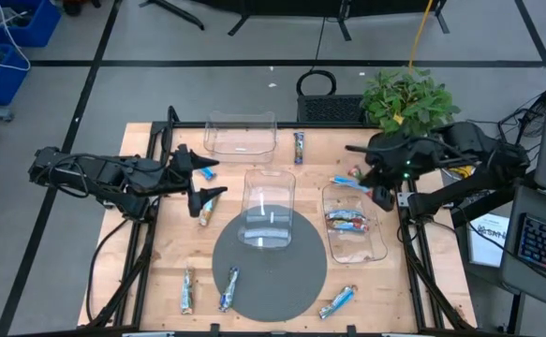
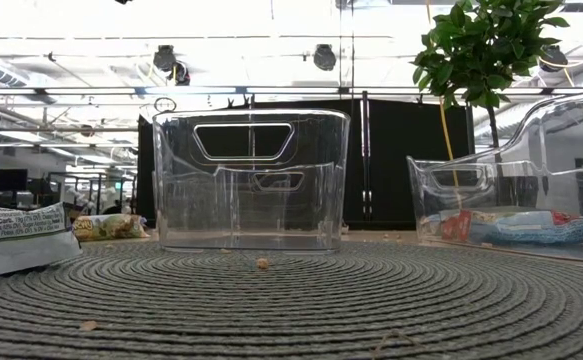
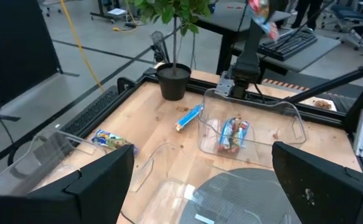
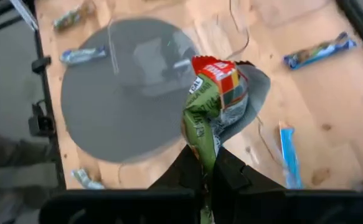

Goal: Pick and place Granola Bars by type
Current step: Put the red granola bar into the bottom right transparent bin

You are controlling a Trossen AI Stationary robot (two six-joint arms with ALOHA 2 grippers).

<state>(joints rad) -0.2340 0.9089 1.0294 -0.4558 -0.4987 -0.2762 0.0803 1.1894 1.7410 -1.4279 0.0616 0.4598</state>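
A sorting job partway done: the right gripper (image 4: 209,168), raised above the table's right side over the right bin (image 1: 376,245), has its fingers clamped on a green-and-red bar (image 4: 213,109). That bin already holds two bars (image 1: 346,221), and judging by the wrappers this one may be bound for the same place. The middle bin (image 1: 269,180), standing on the grey mat (image 1: 305,271), and the far bin (image 1: 240,124) look empty.

Much is left. Loose bars lie across the wood: one at the far edge (image 1: 299,147), a blue one (image 1: 347,182) beside the right bin, two by the left gripper (image 1: 206,207), two at the near left (image 1: 188,291), and a blue one near right (image 1: 337,301).

The left gripper (image 1: 200,183) hovers over the table's left side, fingers wide apart and holding nothing.

Only the right wrist view shows the held bar's wrapper up close; from overhead it is mostly hidden under the arm. The low view shows neither gripper, only bins, the bars inside the right one and loose bars at the left.
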